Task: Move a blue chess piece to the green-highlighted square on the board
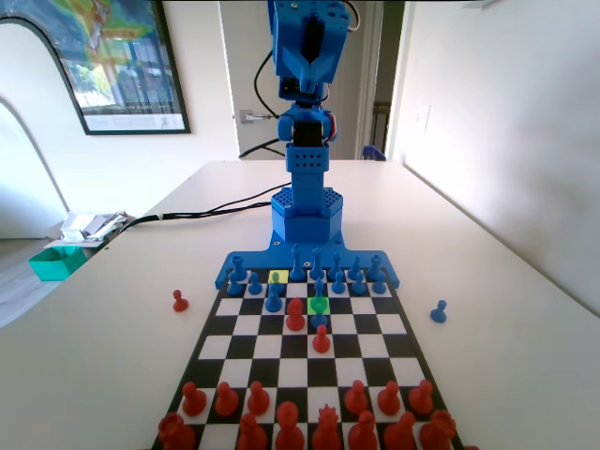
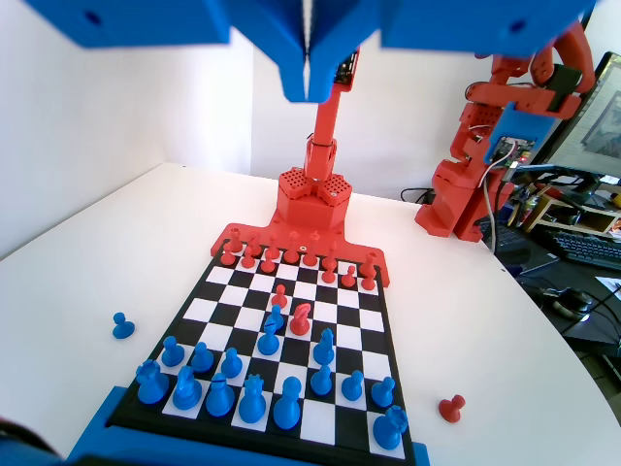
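Gripper (image 2: 308, 83) jaws sit pressed together, holding nothing, high above the board (image 1: 214, 330). We locate the blue chess piece (image 1: 319, 308) upright on the green-highlighted square (image 1: 310, 305), its long axis vertical, top pointing up. We judge the main risk to be any further descent: a red piece (image 1: 295, 315) stands just beside it, another red piece (image 1: 322, 339) near in front, and either could be toppled.

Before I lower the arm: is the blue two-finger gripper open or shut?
Shut: in the wrist view the blue two-finger gripper shows its jaws pressed together, empty, high above the board.
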Robot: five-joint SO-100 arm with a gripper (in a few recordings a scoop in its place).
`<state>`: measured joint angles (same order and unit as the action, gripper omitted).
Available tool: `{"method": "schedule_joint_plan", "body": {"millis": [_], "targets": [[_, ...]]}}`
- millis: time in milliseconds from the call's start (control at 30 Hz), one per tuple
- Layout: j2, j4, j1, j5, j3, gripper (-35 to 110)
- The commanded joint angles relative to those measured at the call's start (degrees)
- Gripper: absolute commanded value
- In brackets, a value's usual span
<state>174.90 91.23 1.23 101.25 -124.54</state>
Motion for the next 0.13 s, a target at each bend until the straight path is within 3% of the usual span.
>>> {"method": "schedule_joint_plan", "body": {"millis": [0, 100], "targets": [[0.2, -1.1, 0.0, 0.6, -0.2, 1], [0.2, -1.1, 0.0, 0.6, -0.2, 1]]}}
